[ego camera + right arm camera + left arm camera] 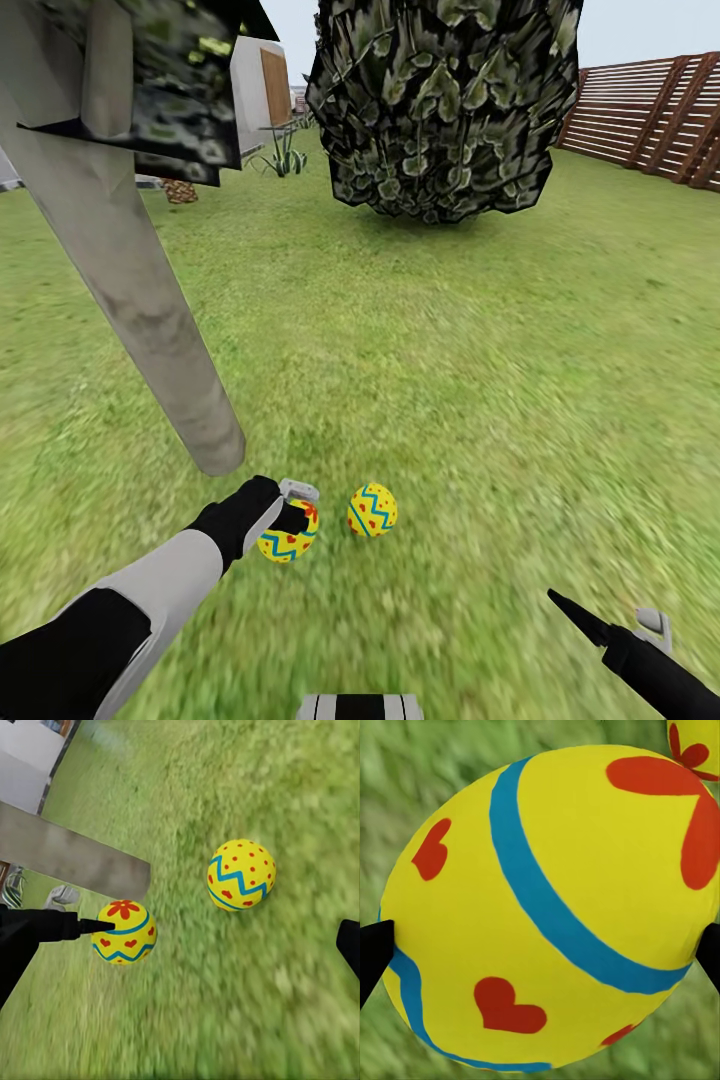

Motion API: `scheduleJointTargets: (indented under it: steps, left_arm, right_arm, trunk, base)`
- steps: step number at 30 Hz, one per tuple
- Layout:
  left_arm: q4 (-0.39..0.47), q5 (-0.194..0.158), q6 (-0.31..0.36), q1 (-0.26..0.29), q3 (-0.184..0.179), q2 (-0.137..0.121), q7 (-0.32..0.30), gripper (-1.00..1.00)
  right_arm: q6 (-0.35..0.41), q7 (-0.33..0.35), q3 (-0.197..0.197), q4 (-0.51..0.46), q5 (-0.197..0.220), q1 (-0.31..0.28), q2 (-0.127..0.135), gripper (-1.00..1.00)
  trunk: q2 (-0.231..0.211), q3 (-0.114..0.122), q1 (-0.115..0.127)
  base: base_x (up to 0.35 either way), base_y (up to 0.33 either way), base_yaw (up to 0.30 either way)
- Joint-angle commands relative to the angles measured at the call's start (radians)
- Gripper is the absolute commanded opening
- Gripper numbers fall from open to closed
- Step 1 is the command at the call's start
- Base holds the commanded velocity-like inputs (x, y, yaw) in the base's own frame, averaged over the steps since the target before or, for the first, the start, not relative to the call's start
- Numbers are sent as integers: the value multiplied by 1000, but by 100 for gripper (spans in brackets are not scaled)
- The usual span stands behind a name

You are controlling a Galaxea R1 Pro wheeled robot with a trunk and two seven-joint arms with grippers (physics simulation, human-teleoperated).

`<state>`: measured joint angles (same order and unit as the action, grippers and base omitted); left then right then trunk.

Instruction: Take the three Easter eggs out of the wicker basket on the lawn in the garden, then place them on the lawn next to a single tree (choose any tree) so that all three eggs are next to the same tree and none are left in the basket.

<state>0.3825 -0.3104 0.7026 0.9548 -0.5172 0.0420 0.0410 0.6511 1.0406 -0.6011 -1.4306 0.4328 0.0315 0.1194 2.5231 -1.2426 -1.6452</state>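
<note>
Left pincer [297, 520] low, spread wide around an egg; right pincer [612, 625] spread wide.

The two Easter eggs [372, 511] look smooth and matt, their yellow shells painted flat with blue and red. The lawn [480, 380] is rough, mottled grass. The tree [130, 290] near left has a pale, faintly grainy, bark-like trunk. The far-right fence [650, 120] is brown slatted wood. The left gripper [298, 512] looks like matt black plastic.

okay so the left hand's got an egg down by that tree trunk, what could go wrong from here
1. The left gripper holds the egg by two thin fingertips on a curved shell; it might slip out early.
2. Once released, it could roll away from the tree trunk or bump the other egg close beside it.
</note>
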Motion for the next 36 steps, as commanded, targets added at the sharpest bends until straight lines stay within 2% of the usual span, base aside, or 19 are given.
scheduleJointTargets:
  steps: [1,4,24,30,36]
  left_arm:
    - [1,-9,3,1,-7,-1,3,-100]
    - [1,-9,2,1,-7,-1,3,-100]
    - [5,-12,-34,1,-4,-2,3,-100]
    - [16,-12,-101,1,-1,-4,3,-100]
    - [73,-12,-121,-1,1,-8,2,-100]
  right_arm:
    - [7,-1,0,-1,6,1,0,100]
    - [7,-1,0,-1,6,1,-1,100]
    - [7,0,-3,-1,8,1,2,100]
    - [8,0,-5,-1,10,0,6,100]
    - [8,1,-12,-1,8,-1,5,100]
  trunk:
    - [0,-1,0]
    - [0,-1,0]
    - [5,-78,-9]
    - [6,-101,-12]
    - [8,-124,-14]
  base:
    - [1,0,0]
    - [0,0,0]
    - [0,0,0]
    - [0,0,0]
    - [0,0,0]
